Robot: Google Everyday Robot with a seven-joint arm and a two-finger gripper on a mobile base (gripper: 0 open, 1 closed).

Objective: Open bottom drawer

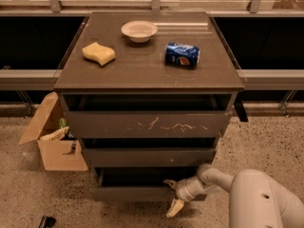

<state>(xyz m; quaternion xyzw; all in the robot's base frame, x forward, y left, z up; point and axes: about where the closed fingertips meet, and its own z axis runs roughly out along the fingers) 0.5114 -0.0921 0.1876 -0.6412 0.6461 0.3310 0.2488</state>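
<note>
- Gripper (172, 194) sits low in the frame, right of centre. It is against the right part of the bottom drawer (133, 194), at the end of the pale arm (213, 177) that reaches in from the lower right.
- Its fingers are spread well apart, one above the other. The upper one is at the top edge of the drawer front and the pale lower one hangs below the front's bottom edge.
- Nothing is clamped between them. Whether the upper finger is truly hooked behind the edge cannot be told.
- That drawer is the lowest of three fronts in the cabinet, at lower centre. It lies beneath the middle drawer (147, 156) and the scratched top drawer (147, 124).
- A dark gap shows above its front, so it looks a little way out at most and is nowhere near fully drawn.
- Judged from this, the reach and contact seem done and most of the pull towards the bottom of the frame is left.
- On the cabinet top (142, 77) in the upper half sit a bowl (139, 31), a yellow sponge (99, 53) and a blue can (183, 54). None of them is near the work.
- A cardboard box (57, 151) stands on the floor at the left, just beside the cabinet.
</note>
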